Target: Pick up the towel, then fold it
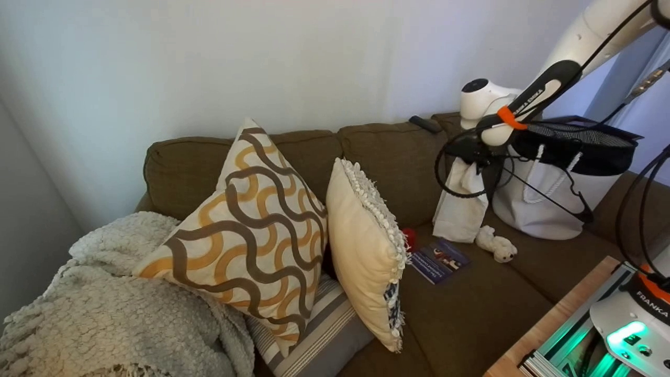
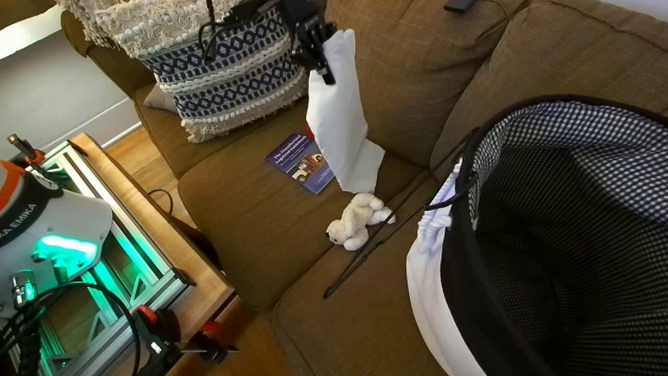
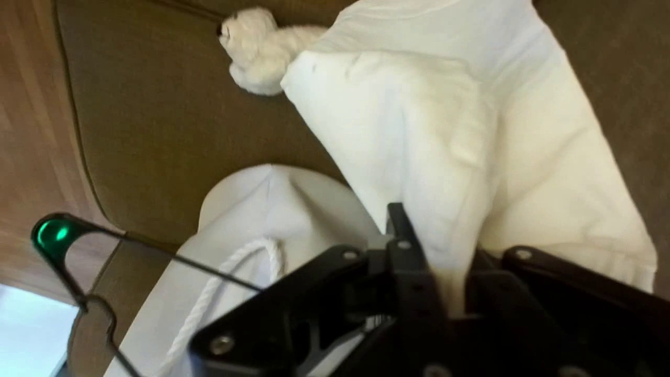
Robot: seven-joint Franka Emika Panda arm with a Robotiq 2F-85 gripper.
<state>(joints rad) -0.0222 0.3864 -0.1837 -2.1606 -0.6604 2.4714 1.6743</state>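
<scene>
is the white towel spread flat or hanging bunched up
Hanging, bunched at the top: in the wrist view the gripper pinches the white towel into creases, and the rest drapes below in both exterior views.

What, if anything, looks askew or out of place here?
The wavy pillow sits askew, one corner pointing up. What looks like a black hanger juts out by the bag, an odd spot for one. The towel hanging from the jaws fits the task; I see no spill or damage.
</scene>
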